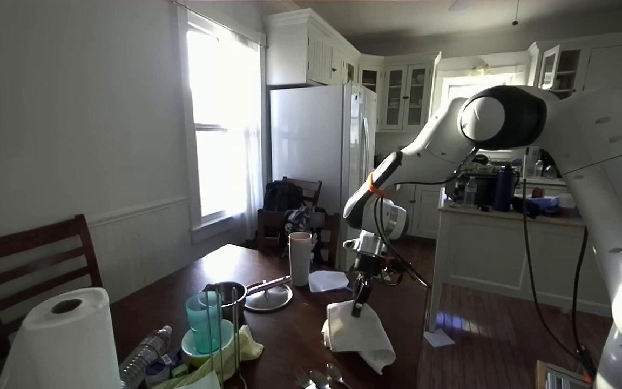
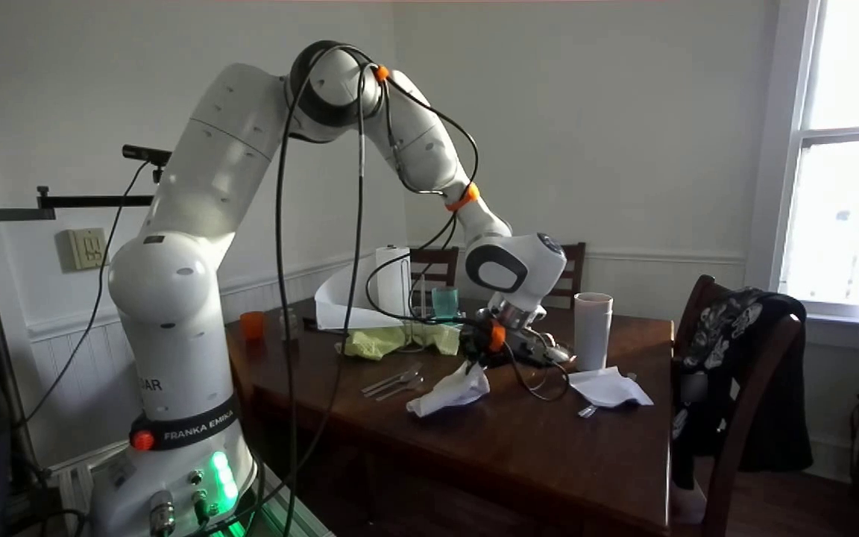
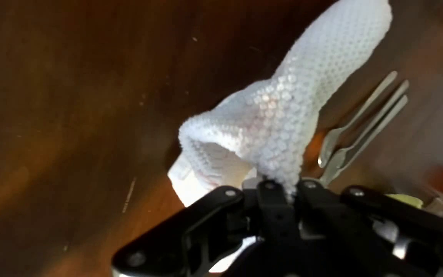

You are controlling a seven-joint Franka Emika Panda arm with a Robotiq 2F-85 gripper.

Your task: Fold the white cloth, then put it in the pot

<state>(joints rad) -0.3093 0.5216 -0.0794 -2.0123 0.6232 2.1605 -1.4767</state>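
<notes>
The white cloth is textured and bunched. It also shows in an exterior view and in the wrist view. My gripper is shut on one part of it; in the wrist view the cloth is pinched between the fingertips. The cloth spreads out from the fingers in a loose fold, low over the table; I cannot tell how much of it touches the wood. The metal pot stands on the table beside its lid, apart from the gripper. A wire rack partly covers the pot.
Several pieces of cutlery lie beside the cloth. A tall white cup and a white paper are farther back. A wire rack with a teal cup, a bottle and a paper towel roll stand near the pot.
</notes>
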